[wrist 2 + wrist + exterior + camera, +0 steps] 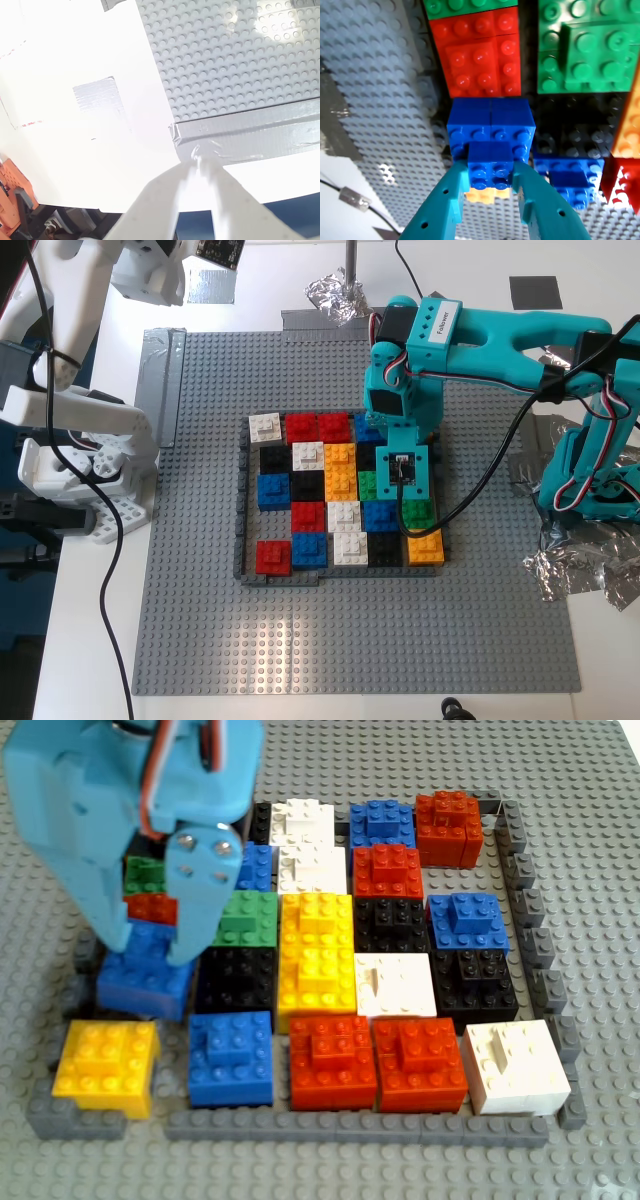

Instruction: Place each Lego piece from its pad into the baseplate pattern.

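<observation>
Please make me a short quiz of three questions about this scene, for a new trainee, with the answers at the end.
1. True or false: my first gripper is over the brick pattern.
2. What colour is the small brick between the fingers of my second gripper?
A. red
B. blue
C. white
3. Fill in: in the first wrist view, my first gripper hangs over a strip of grey ____ at the edge of the grey studded plate.

Key: 1 false; 2 B; 3 tape.
</observation>
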